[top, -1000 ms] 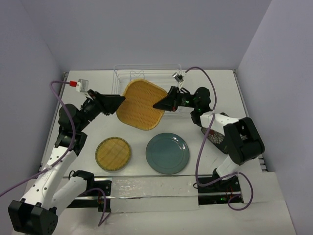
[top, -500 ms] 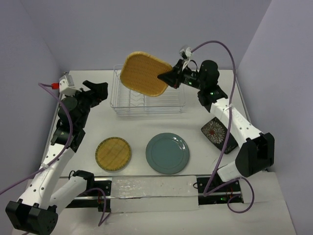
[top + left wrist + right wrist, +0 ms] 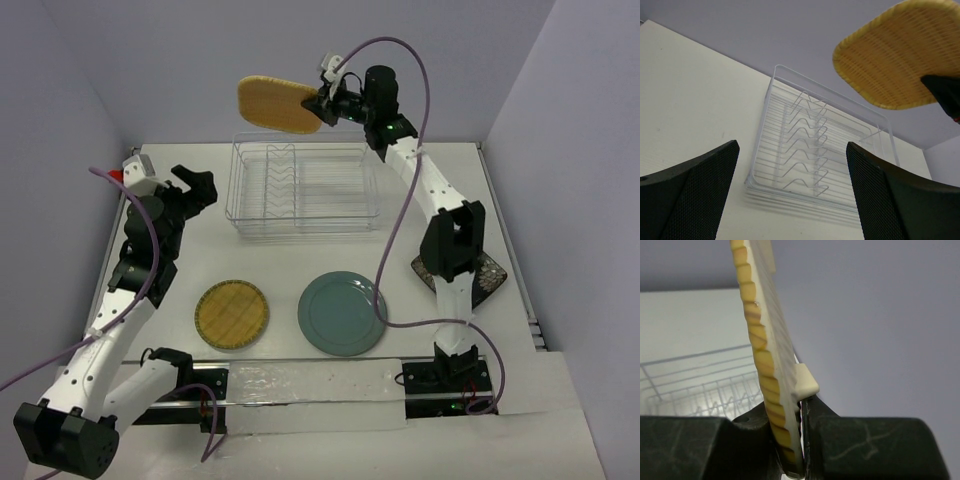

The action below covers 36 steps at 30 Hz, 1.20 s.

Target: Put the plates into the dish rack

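The right gripper [image 3: 322,103] was up high over the far side of the dish rack [image 3: 300,205], its jaws pinched tight on one edge of the orange-tan plate [image 3: 277,103]. The right wrist view showed the woven rim wedged between the two fingers [image 3: 865,440], with the plate nearly on edge in the air. The rack sat at the back of the table [image 3: 280,265]. The left gripper [image 3: 197,184] hung just beside the rack's left end, fingers spread wide with nothing between them. Near the arm bases, the yellow plate [image 3: 231,313] and the teal plate [image 3: 342,312] lay flat, side by side but apart. The dark floral plate [image 3: 493,272] lay off to the right, partly hidden behind the right arm.
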### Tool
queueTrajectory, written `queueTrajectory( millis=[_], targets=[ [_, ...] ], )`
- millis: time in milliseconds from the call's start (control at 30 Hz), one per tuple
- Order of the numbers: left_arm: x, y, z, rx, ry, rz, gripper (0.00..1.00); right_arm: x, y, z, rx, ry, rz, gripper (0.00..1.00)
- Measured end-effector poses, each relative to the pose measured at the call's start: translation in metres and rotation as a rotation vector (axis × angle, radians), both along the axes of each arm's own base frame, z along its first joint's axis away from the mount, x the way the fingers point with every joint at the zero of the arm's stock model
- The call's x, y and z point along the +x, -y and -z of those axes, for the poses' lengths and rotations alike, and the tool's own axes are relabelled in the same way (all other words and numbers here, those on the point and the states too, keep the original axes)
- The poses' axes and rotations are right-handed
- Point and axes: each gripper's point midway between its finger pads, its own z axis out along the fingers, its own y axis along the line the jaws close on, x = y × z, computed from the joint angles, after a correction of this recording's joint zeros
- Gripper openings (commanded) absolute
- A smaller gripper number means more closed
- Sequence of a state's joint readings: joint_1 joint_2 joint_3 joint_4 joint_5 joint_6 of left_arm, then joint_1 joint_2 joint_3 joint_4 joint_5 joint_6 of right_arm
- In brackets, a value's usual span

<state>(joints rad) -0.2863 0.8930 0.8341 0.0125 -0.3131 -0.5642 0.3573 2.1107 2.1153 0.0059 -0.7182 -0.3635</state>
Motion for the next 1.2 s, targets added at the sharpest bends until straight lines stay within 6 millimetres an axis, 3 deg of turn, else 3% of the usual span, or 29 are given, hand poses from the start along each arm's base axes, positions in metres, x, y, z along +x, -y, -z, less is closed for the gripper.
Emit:
queueTrajectory(
  millis=[167, 300, 633, 933, 1200],
  targets=[
    [0.004, -0.001, 0.008, 0.034, -0.015, -0.002, 0.95, 0.035, -0.009, 0.044, -0.069, 0.018, 0.004, 0.0],
    [0.011, 0.001, 0.016, 0.057, -0.034, -0.001, 0.95, 0.05, -0.014, 0.069, -0.108, 0.043, -0.001, 0.0],
    [0.022, 0.002, 0.034, 0.097, -0.081, 0.005, 0.96, 0.059, -0.022, 0.097, -0.133, 0.067, -0.046, 0.0],
    [0.024, 0.003, 0.037, 0.102, -0.086, 0.009, 0.96, 0.066, -0.029, 0.146, -0.148, 0.018, -0.082, 0.0],
    [0.029, 0.007, 0.046, 0.107, -0.107, 0.027, 0.96, 0.067, -0.031, 0.158, -0.152, 0.001, -0.091, 0.03]
  ],
)
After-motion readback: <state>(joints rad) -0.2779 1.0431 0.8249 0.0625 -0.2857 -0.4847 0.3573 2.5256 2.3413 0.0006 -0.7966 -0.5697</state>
